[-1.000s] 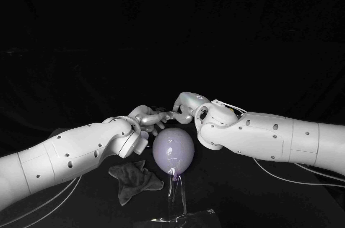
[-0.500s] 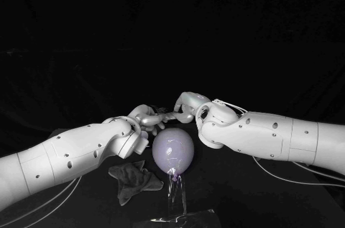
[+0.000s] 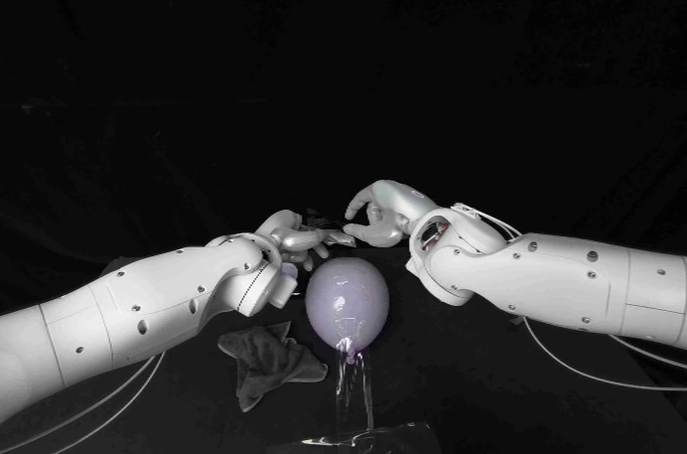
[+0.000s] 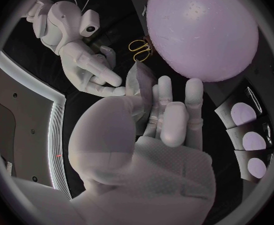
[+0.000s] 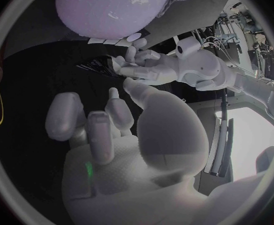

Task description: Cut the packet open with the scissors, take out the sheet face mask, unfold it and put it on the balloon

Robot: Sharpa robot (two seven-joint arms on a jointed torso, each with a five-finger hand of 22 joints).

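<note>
Over the last second the right arm swings outward toward 3 o'clock. Its wrist draws away from the balloon [image 3: 346, 297], while the right hand [image 3: 381, 216] turns and lifts a little at the balloon's 12 o'clock. The left hand [image 3: 297, 237], at about 11 o'clock of the balloon, barely moves, and the balloon stands as it did on its clear stem.

The left hand holds the packet [image 4: 139, 80] upright, clamped between thumb and fingers [image 4: 165, 97] just above the balloon's far end. The right hand's fingers [image 4: 114, 79] are stretched toward it, and one tip touches the packet's edge. I cannot tell whether the right hand has a pinch on the packet or only rests against it. The rest of that hand is loosely curled and carries nothing else.

The scissors [image 4: 140, 46] lie on the tabletop [image 3: 486, 404], apart from both hands. A crumpled dark cloth [image 3: 269, 360] sits at the balloon's 7 o'clock.

With the scissors down and the hands meeting at the packet, the work looks to be at the extraction step. The right hand's re-angling reads as a search for a better purchase on the opening or the mask inside. No mask is visible outside the packet yet, and whether the packet is already cut cannot be made out.
</note>
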